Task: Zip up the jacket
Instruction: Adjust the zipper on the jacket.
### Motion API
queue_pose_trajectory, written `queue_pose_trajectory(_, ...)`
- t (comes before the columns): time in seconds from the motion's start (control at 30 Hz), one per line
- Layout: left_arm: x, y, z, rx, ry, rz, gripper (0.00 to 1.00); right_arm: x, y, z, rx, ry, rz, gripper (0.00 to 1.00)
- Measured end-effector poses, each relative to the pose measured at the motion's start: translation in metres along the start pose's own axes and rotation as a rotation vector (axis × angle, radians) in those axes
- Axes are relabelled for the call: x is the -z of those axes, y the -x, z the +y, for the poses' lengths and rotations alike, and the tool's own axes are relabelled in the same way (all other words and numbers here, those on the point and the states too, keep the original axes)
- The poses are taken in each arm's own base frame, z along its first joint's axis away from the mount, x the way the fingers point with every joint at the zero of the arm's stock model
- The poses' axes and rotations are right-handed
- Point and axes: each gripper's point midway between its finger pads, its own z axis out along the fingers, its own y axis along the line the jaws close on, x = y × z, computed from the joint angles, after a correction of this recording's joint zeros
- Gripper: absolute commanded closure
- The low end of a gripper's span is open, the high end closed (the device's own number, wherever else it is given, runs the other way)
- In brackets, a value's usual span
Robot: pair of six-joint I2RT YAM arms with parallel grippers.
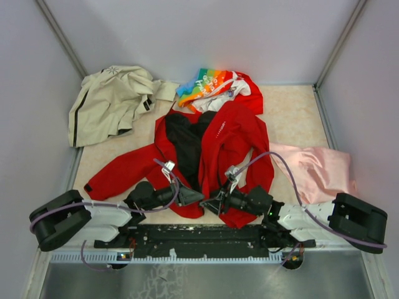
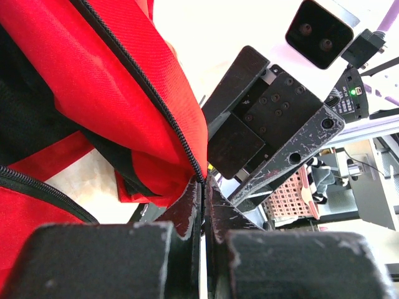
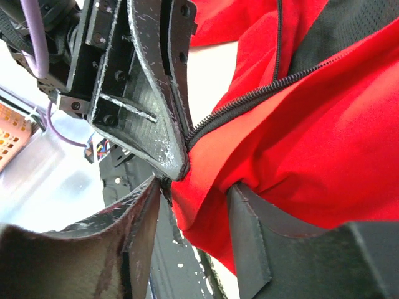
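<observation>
Left gripper (image 2: 204, 187): clamped on jacket (image 1: 230, 137) hem, lower centre
Right gripper (image 3: 196, 193): jaws apart around hem
Next: seat zipper (image 3: 249, 99) ends squarely

From above I can't read the white logo text on the jacket (image 1: 234, 134); its bottom hem hides beneath the left gripper (image 1: 197, 197) and right gripper (image 1: 209, 205).

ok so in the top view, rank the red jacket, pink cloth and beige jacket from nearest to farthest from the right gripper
1. red jacket: at the right gripper, hem between its fingers
2. pink cloth: off to the right
3. beige jacket: far left corner
</observation>
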Motion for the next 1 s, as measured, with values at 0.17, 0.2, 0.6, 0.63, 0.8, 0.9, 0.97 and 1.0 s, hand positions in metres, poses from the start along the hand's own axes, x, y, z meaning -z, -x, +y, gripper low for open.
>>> queue_pose_trajectory(0.17, -0.001, -0.001, -0.001, 0.009, -0.009, 0.005, 1.0, 0.0, 0.002, 0.002, 0.008, 0.013, -0.007, 0.62)
queue_pose_trajectory(0.2, -0.001, -0.001, -0.001, 0.011, -0.01, 0.006, 1.0, 0.0, 0.002, 0.003, 0.008, 0.015, -0.007, 0.63)
queue_pose_trajectory(0.6, 0.002, 0.005, -0.005, 0.007, -0.021, -0.023, 1.0, 0.003, -0.002, 0.01, 0.022, 0.066, 0.002, 0.74)
queue_pose_trajectory(0.63, 0.002, 0.005, -0.005, 0.007, -0.023, -0.025, 1.0, 0.003, -0.002, 0.011, 0.023, 0.069, 0.001, 0.75)
queue_pose_trajectory(0.8, 0.002, 0.005, -0.005, 0.007, -0.02, -0.024, 0.99, 0.003, -0.002, 0.011, 0.028, 0.076, 0.004, 0.9)
queue_pose_trajectory(0.9, 0.002, 0.005, -0.004, 0.008, -0.018, -0.022, 0.91, 0.003, -0.002, 0.012, 0.029, 0.079, 0.004, 1.0)
queue_pose_trajectory(0.97, 0.002, 0.004, -0.004, 0.007, -0.017, -0.021, 0.82, 0.003, -0.003, 0.012, 0.029, 0.079, 0.005, 1.0)
queue_pose_trajectory(1.0, 0.002, 0.004, -0.004, 0.005, -0.017, -0.021, 0.77, 0.003, -0.003, 0.012, 0.027, 0.079, 0.006, 1.0)
